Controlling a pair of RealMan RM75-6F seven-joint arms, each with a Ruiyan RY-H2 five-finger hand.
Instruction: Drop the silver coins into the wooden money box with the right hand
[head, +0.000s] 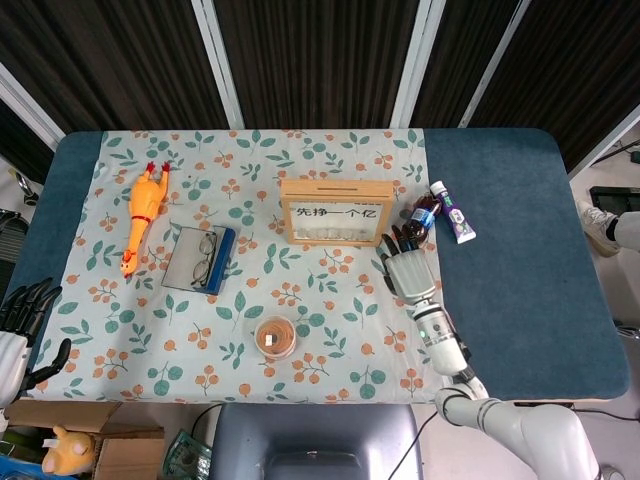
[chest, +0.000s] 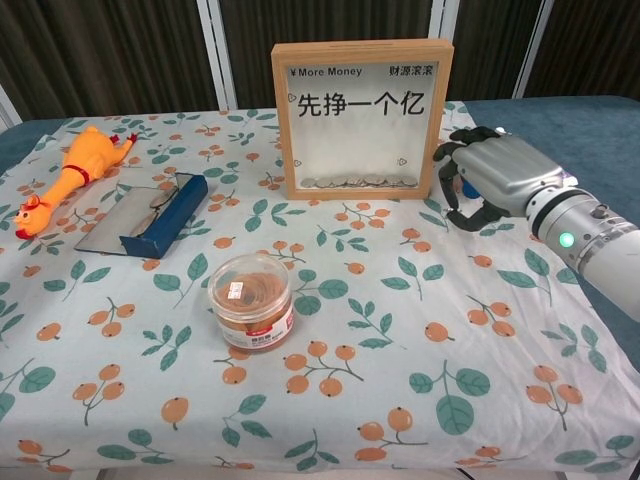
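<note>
Wooden money box (chest: 362, 118) standing upright at the middle rear of the floral cloth (chest: 400, 330) on the tabletop (head: 520, 250), taken as landmark. Silver coins (chest: 352, 182) lie in a row along the bottom of the box, behind its clear front. Right hand (chest: 492, 176), just right of the box, fingers (chest: 452, 212) curled downward, nothing visibly held. Behind that hand: small bottle (head: 423, 217) and tube (head: 452, 213). In front of the box: round lidded jar (chest: 251, 300). Left of the box: glasses case (chest: 146, 213) and rubber chicken (chest: 72, 170). Left hand (head: 22, 318), far left of the box and off the tabletop edge, fingers spread, empty.
</note>
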